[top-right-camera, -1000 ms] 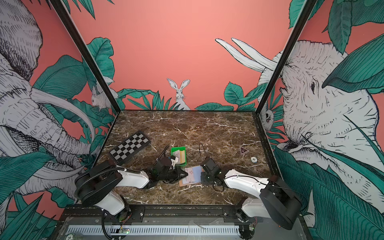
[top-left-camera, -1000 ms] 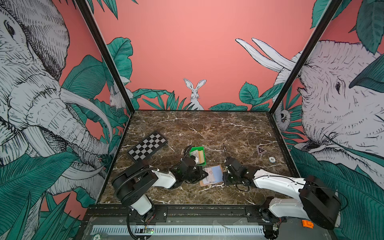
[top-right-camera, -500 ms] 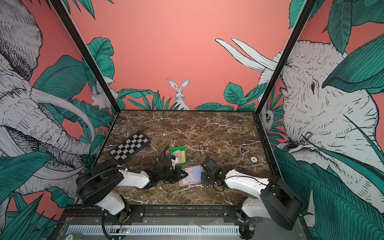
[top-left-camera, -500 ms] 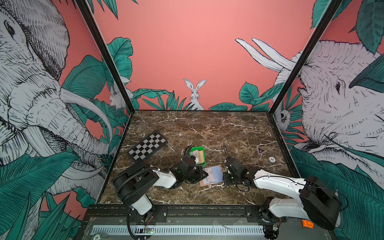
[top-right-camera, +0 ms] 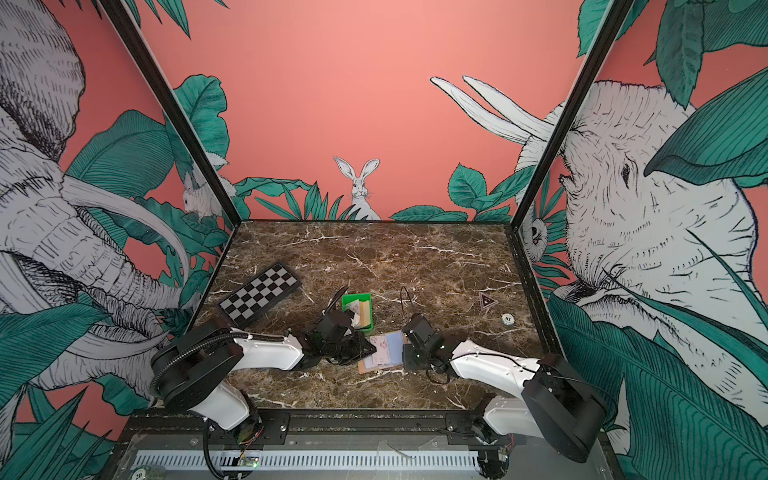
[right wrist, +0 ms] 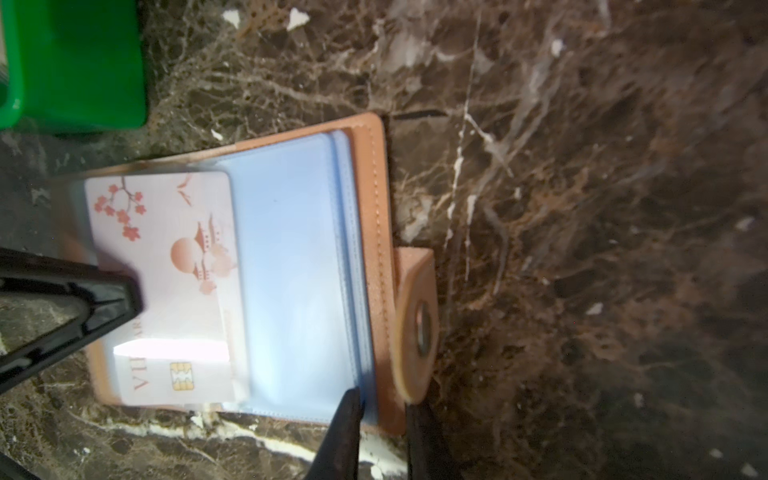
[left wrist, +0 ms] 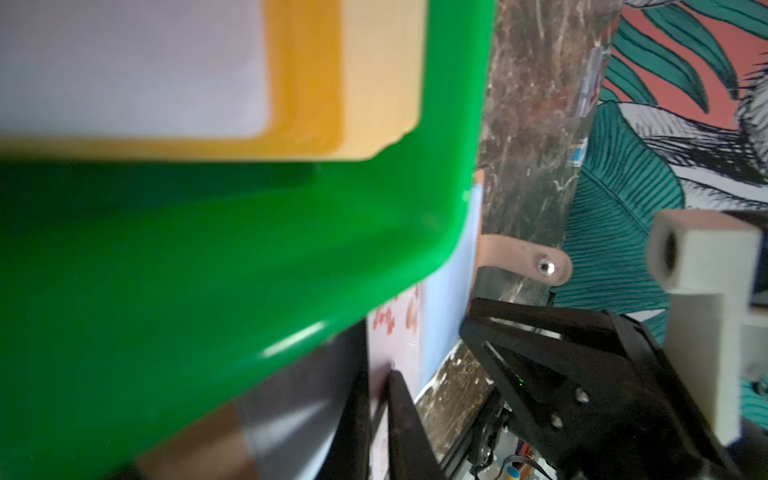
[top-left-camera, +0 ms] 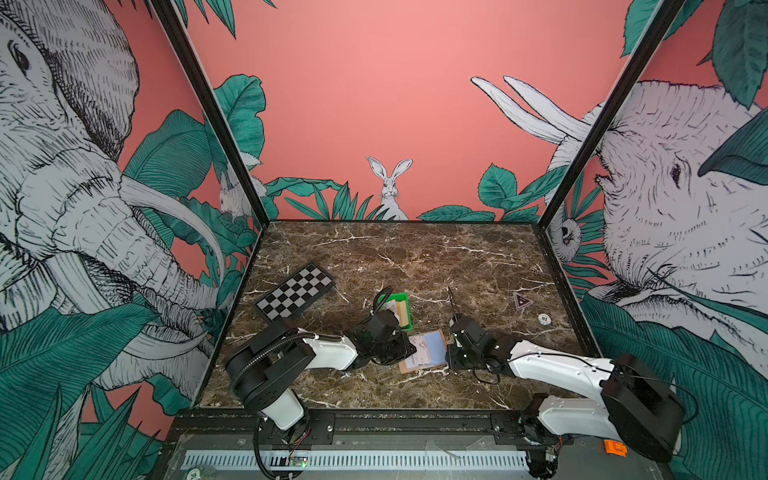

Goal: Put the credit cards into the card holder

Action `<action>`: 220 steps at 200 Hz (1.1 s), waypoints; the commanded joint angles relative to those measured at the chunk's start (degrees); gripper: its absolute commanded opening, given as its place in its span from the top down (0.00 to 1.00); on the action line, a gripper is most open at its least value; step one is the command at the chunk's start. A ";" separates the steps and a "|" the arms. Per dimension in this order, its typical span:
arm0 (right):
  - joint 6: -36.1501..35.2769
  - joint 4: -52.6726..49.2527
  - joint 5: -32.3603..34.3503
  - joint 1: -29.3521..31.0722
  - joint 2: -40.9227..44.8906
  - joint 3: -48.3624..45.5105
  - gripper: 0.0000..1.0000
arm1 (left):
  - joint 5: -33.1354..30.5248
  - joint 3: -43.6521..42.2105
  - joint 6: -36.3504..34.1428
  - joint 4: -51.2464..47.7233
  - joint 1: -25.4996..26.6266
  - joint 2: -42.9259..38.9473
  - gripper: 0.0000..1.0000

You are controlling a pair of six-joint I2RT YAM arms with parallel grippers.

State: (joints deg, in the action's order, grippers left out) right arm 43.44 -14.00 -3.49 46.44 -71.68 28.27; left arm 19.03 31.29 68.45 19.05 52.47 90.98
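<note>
One card (right wrist: 166,266) is seen partly in holder (right wrist: 374,216), btwn both arms; more wait in tray (top-left-camera: 402,298). Right gripper (right wrist: 380,419) part open over holder's edge; left gripper (top-left-camera: 405,353): can't tell.

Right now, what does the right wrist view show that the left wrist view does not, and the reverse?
Only the right wrist view shows the card's whole face, with blossoms and chip, beside a pale blue sleeve. Only the left wrist view shows the yellowish card lying in the green tray. Both show the holder open on the table, its snap tab, a tray corner, and the card.
</note>
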 commanded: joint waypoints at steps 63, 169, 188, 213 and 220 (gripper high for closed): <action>-0.60 -2.60 -2.53 -4.03 5.17 -0.23 0.79 | -6.06 3.02 -5.64 -19.28 0.97 -7.30 0.78; -3.17 1.58 -9.74 -9.07 2.66 -0.49 0.73 | -2.30 1.30 -2.83 -11.67 1.15 -6.77 0.75; -3.27 2.65 -10.25 -9.23 1.44 -0.34 0.73 | -2.03 1.32 -2.23 -10.01 1.23 -5.35 0.75; -3.12 3.93 -10.85 -9.35 0.34 -0.66 0.75 | -1.71 1.51 -2.09 -9.26 1.33 -4.11 0.75; -3.18 4.15 -10.94 -9.31 0.01 -0.85 0.75 | -1.62 1.51 -2.07 -9.21 1.39 -3.89 0.75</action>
State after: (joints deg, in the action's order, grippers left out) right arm 40.75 -12.32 -13.34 37.39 -70.74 28.27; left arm 16.86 33.50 65.43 8.08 53.52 86.48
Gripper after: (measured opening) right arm 0.253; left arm 0.250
